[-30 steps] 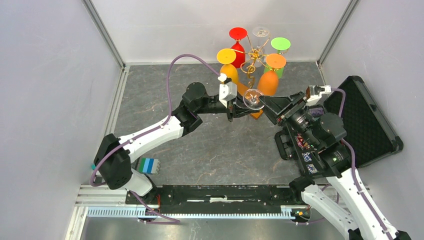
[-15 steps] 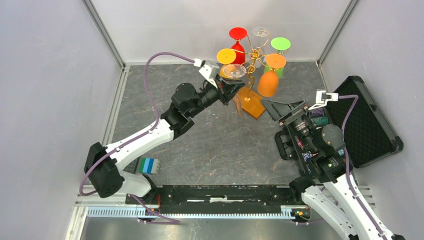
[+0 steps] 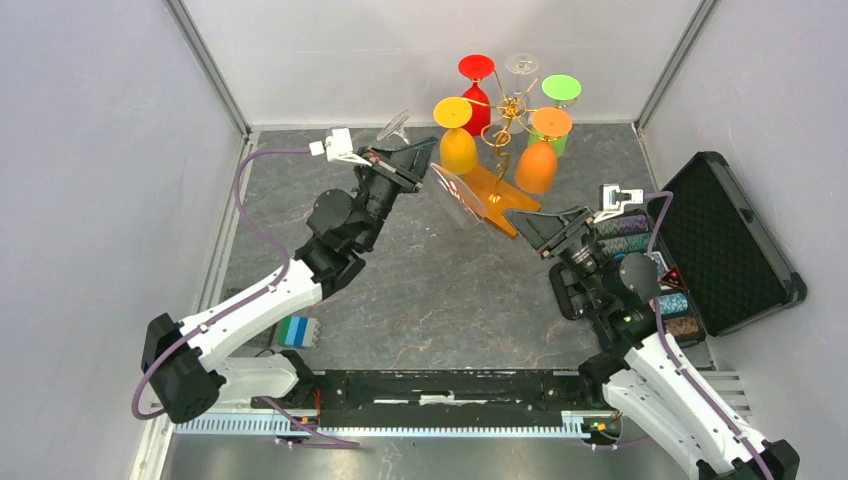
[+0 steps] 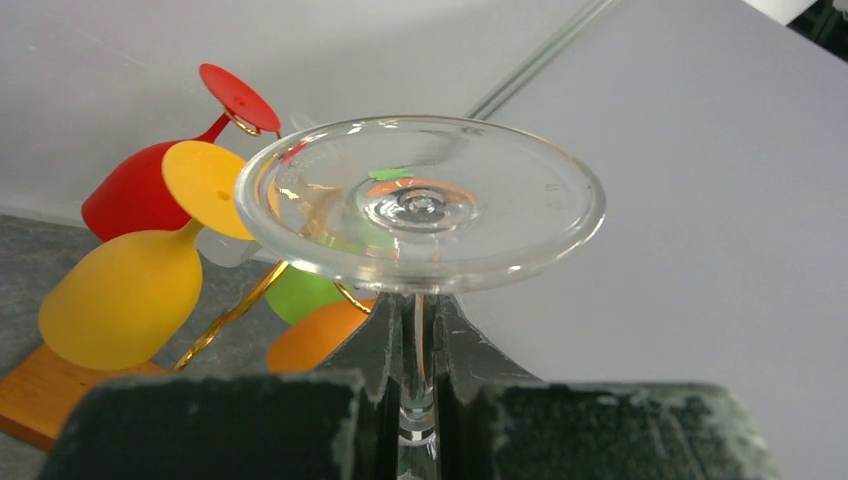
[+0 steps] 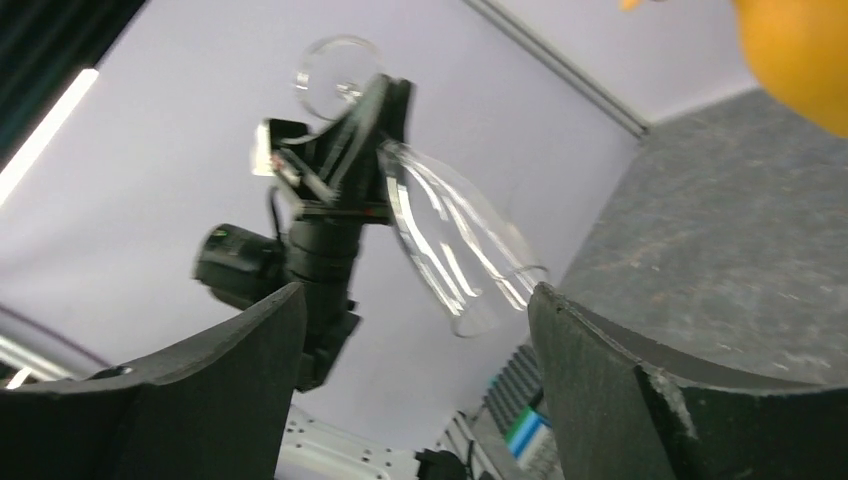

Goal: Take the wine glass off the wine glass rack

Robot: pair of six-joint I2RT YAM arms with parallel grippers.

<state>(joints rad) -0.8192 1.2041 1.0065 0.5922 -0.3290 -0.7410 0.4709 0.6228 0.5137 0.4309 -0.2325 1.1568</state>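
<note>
Gripping one wine glass (image 4: pixel 420 205): left claw (image 4: pixel 416 340); right claw (image 5: pixel 412 295) agape; rack (image 3: pixel 497 197) bears maybe five glasses (image 3: pixel 536 168).

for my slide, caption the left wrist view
Left fingers clamp the clear wine glass by its stem, coloured glasses behind

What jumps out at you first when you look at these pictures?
The bright red, yellow, orange and green glasses hanging upside down on the gold rack at the far end of the table. Next, the clear wine glass in the air left of it, its stem pinched in the left gripper, while the right gripper sits open nearby.
</note>
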